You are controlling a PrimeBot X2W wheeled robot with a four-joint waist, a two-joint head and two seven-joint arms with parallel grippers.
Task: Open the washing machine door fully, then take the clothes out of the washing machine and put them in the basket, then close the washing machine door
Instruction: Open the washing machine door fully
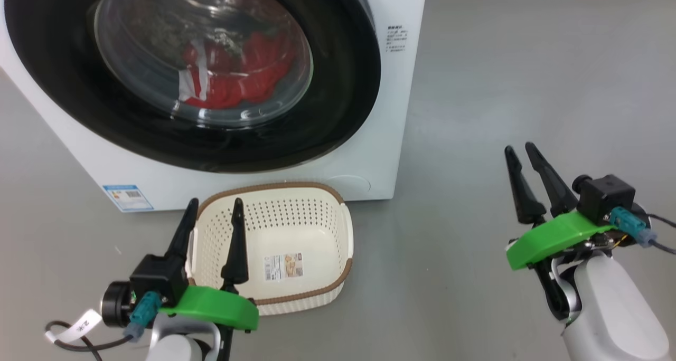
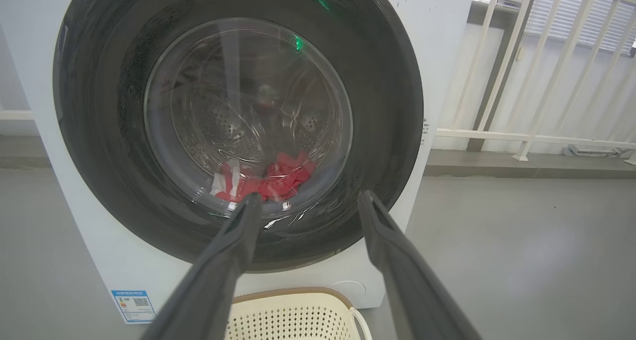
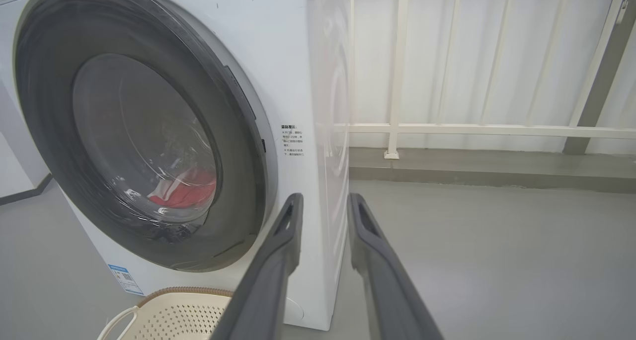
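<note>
Washing machine door (image 1: pixel 338 86), shut flush against the white washing machine (image 1: pixel 401 113). Behind its glass lie the red clothes (image 1: pixel 248 76), heaped low in the drum. The cream basket (image 1: pixel 296 218) stands empty on the grey floor (image 1: pixel 475 113), just in front of the machine and below the door.

The left gripper (image 1: pixel 214 203) hovers above the basket's near-left corner, its fingers spread wide and holding nothing. The right gripper (image 1: pixel 519 148) hangs well off to the right of the machine, its fingers a little apart with nothing between them.

Likely hazards:
- **Slipping off the door:** the rim is glossy and curved, so a finger hooked at its edge may slide off before the latch gives.
- **Door hitting the left arm:** a door swung outward could strike that arm, which sits in the space in front of it.
- **Door only half open:** this would crowd the reach into the drum.
- **Clothes missing the basket:** the basket is small and light. Trailing fabric may drape over its rim onto the floor, or a passing arm may nudge it aside.
</note>
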